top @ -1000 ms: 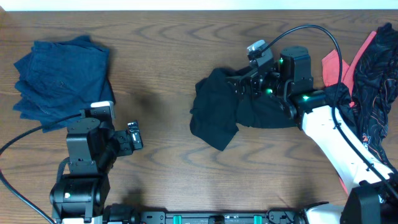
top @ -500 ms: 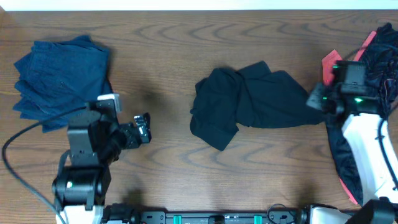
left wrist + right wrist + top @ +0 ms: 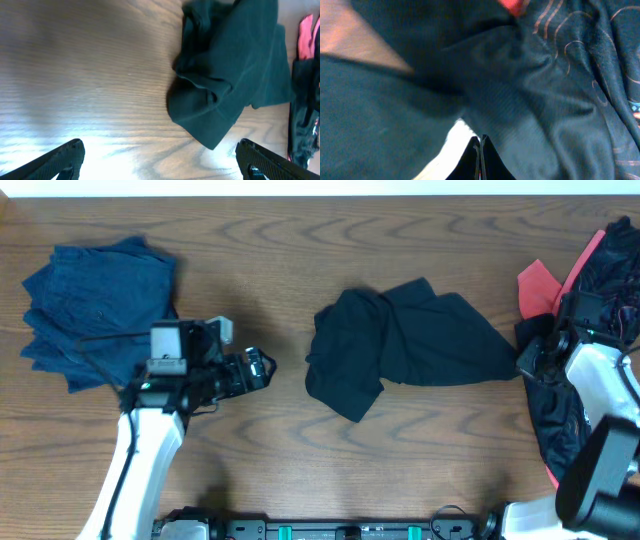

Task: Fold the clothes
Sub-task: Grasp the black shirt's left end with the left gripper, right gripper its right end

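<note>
A black garment (image 3: 400, 345) lies crumpled in the middle of the table, its left part bunched; it also shows in the left wrist view (image 3: 230, 75). More clothes are heaped at the right edge: a black patterned piece (image 3: 610, 270) (image 3: 580, 75) and a coral-red piece (image 3: 538, 283) (image 3: 305, 40). My left gripper (image 3: 262, 368) (image 3: 160, 167) stands open over bare wood, just left of the black garment. My right gripper (image 3: 524, 360) (image 3: 480, 150) is shut at the garment's right tip, beside the heap, with no cloth showing between its fingers.
A folded stack of blue cloth (image 3: 95, 310) sits at the far left, behind my left arm. The wooden table (image 3: 250, 260) shows between the stack and the black garment. The right heap hangs over the table's right side.
My right gripper moved away from above the black garment, drew back right to the heap and shut. The garment now lies spread. My left gripper travelled right toward the garment, staying open.
</note>
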`<state>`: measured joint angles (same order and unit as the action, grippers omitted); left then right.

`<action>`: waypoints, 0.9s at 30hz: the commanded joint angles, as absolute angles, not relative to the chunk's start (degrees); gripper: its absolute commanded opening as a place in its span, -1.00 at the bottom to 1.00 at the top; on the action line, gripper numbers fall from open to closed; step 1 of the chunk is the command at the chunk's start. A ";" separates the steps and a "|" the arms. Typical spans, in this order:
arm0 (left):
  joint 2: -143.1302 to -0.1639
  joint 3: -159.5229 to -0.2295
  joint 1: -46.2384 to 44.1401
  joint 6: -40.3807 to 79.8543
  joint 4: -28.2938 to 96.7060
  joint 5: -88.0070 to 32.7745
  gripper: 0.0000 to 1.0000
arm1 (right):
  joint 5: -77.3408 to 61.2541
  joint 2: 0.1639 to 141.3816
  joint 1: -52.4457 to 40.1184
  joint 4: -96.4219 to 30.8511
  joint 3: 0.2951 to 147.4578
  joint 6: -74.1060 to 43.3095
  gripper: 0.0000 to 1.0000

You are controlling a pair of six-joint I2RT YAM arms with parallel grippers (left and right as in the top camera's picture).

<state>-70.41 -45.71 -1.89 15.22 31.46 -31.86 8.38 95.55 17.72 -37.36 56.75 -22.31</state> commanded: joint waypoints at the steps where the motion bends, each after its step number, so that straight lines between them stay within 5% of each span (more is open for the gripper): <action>1: -73.58 -46.46 -4.80 15.53 29.30 -34.35 0.96 | 10.76 98.98 20.21 -35.03 56.40 -22.22 -0.98; 15: -75.57 -46.46 -13.65 15.57 24.51 -33.87 0.96 | 17.43 108.66 36.97 -31.03 56.73 -32.42 -0.92; 27: -75.57 -46.35 -16.21 15.53 25.04 -33.82 0.96 | -25.30 101.58 41.17 -22.74 57.23 -14.59 -0.58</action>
<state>-75.33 -45.71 -16.08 15.25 24.75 -33.28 -10.17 104.05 42.96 -22.83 58.02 -21.74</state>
